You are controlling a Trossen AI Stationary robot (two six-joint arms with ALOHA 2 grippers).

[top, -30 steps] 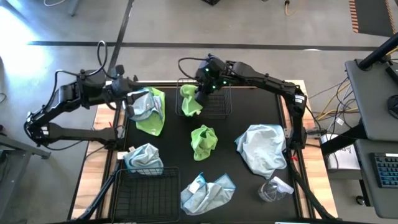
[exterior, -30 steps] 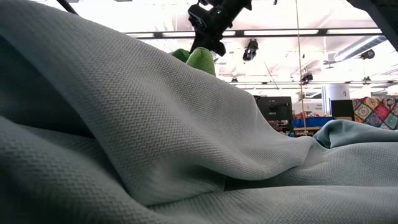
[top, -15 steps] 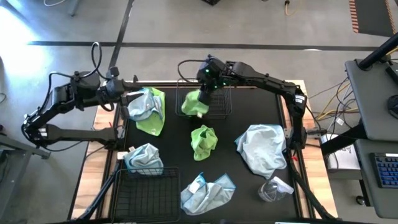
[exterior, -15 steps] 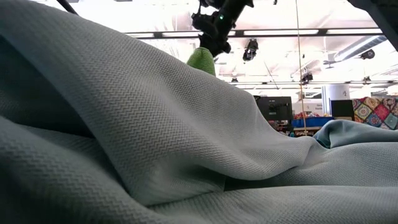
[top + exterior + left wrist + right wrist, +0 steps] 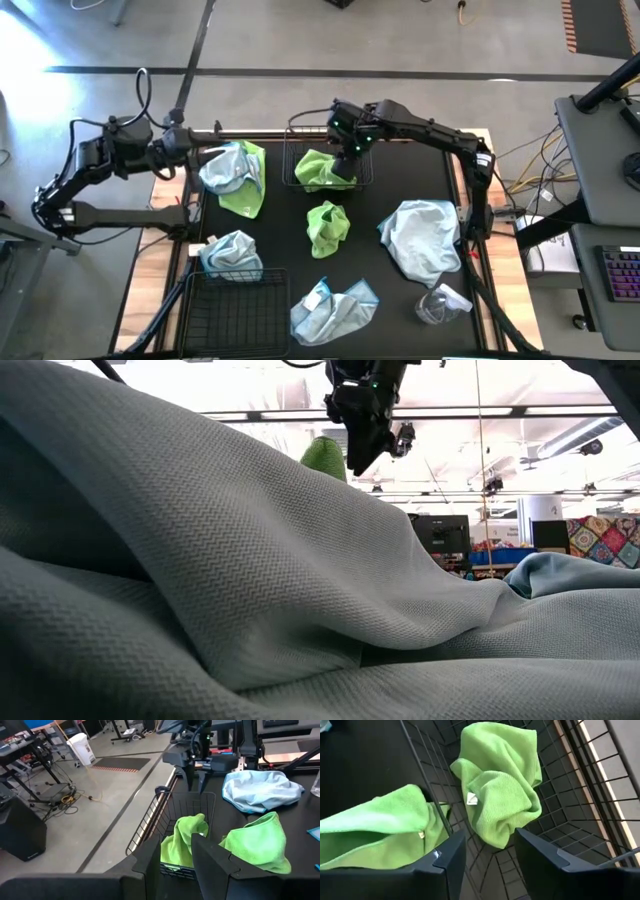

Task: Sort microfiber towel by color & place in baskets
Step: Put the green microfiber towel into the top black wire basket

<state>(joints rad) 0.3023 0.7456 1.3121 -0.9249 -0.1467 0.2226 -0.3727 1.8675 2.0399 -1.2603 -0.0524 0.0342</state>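
Observation:
A lime green microfiber towel [image 5: 320,170] lies crumpled inside the far wire basket [image 5: 366,176]. My right gripper [image 5: 350,148] hangs open just above it, and the towel [image 5: 500,775] shows below its spread fingers. A second green towel [image 5: 328,226] lies on the table in front of that basket. A pale blue towel on a green one [image 5: 236,176] lies at the far left. My left gripper [image 5: 190,152] stands open beside that pile, with nothing between its fingers. Three more blue towels [image 5: 420,238], [image 5: 232,252], [image 5: 335,306] lie on the table.
A second wire basket [image 5: 235,305] stands at the near left edge. A clear plastic wrapper [image 5: 440,304] lies near the right front corner. In the low view a blue towel [image 5: 250,590] close to the camera blocks most of the table.
My right gripper has opened and let go of the green towel, which has dropped from hanging at the basket's left rim to lie spread inside the far basket. The gripper has shifted a little toward the table's right. My left arm has drawn back toward the left edge.

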